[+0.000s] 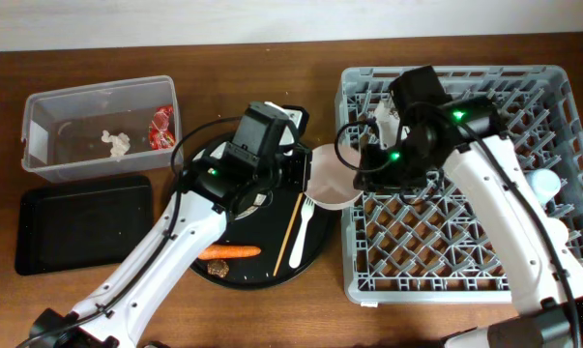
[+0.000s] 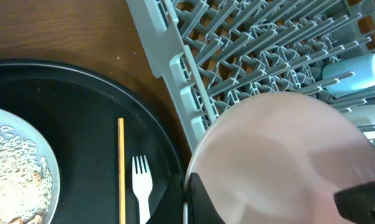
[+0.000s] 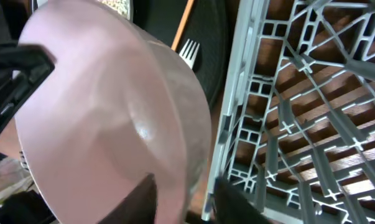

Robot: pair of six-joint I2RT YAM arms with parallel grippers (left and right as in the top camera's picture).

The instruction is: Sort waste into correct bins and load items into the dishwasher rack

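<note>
The pale pink-white bowl (image 1: 330, 180) hangs tilted between the round black tray and the grey dishwasher rack (image 1: 465, 242). My left gripper (image 1: 298, 172) is shut on its rim, one finger inside and one outside, as the left wrist view (image 2: 188, 202) shows. My right gripper (image 1: 364, 172) straddles the opposite rim of the bowl (image 3: 112, 124) with its fingers apart (image 3: 190, 202). The white fork (image 1: 307, 217), a chopstick (image 1: 293, 227), the carrot (image 1: 235, 251) and a brown lump (image 1: 217, 266) lie on the round tray. The plate with rice (image 2: 13, 171) shows at the left wrist view's left edge.
The clear tub (image 1: 49, 106) at the back left holds the white napkin (image 1: 117, 143) and red wrapper (image 1: 162, 126). The flat black tray (image 1: 83, 224) lies in front of it. A light blue cup (image 2: 355, 65) and a white cup (image 1: 544, 182) sit in the rack's right side.
</note>
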